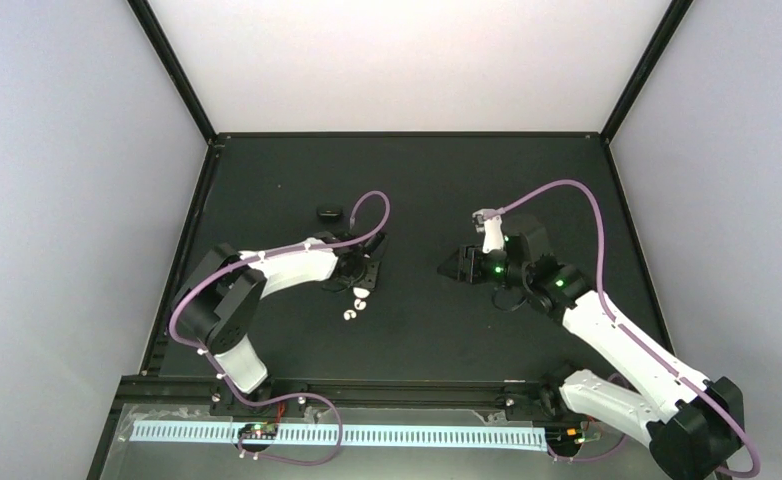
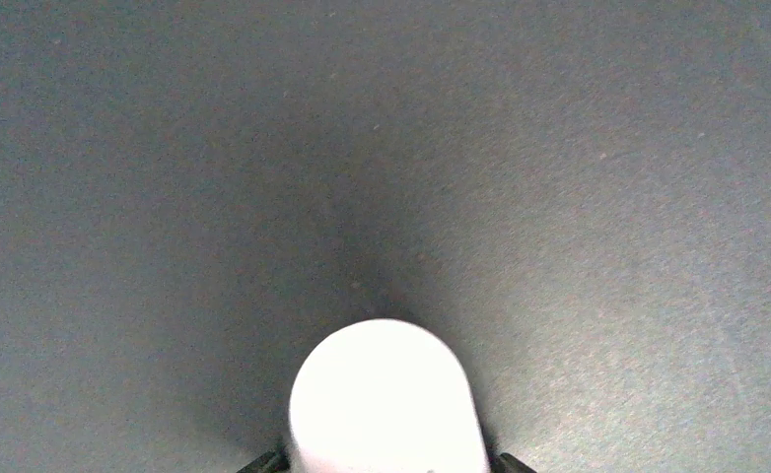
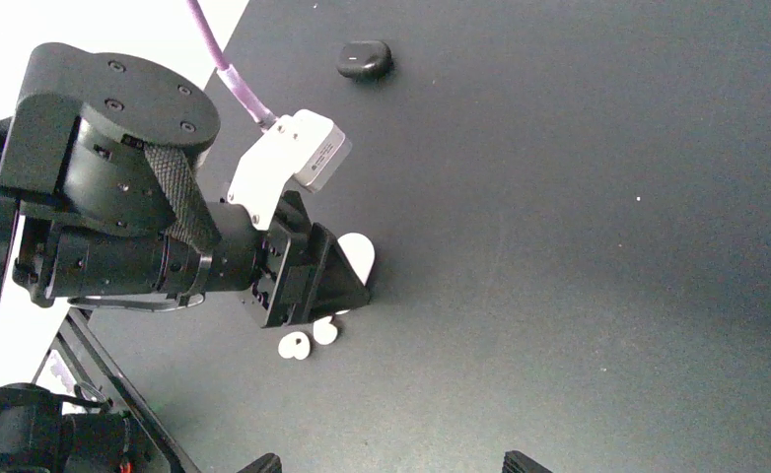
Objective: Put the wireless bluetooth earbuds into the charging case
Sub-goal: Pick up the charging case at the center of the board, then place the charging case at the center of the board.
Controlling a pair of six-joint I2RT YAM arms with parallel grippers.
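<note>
My left gripper (image 1: 365, 272) is shut on the white charging case (image 2: 386, 404), which fills the bottom of the left wrist view just above the dark mat. The case also shows in the right wrist view (image 3: 359, 256), sticking out of the left gripper's jaws (image 3: 337, 281). Two small white earbuds (image 1: 360, 293) (image 1: 350, 314) lie on the mat right beside the left gripper; in the right wrist view they lie side by side (image 3: 325, 332) (image 3: 294, 345). My right gripper (image 1: 457, 265) (image 3: 389, 463) is open and empty, to the right of the earbuds and pointing toward them.
A small black oval object (image 1: 328, 212) (image 3: 364, 58) lies on the mat behind the left gripper. The black mat (image 1: 417, 180) is fenced by a black frame with white walls. The left arm's purple cable (image 1: 372, 205) loops above its wrist.
</note>
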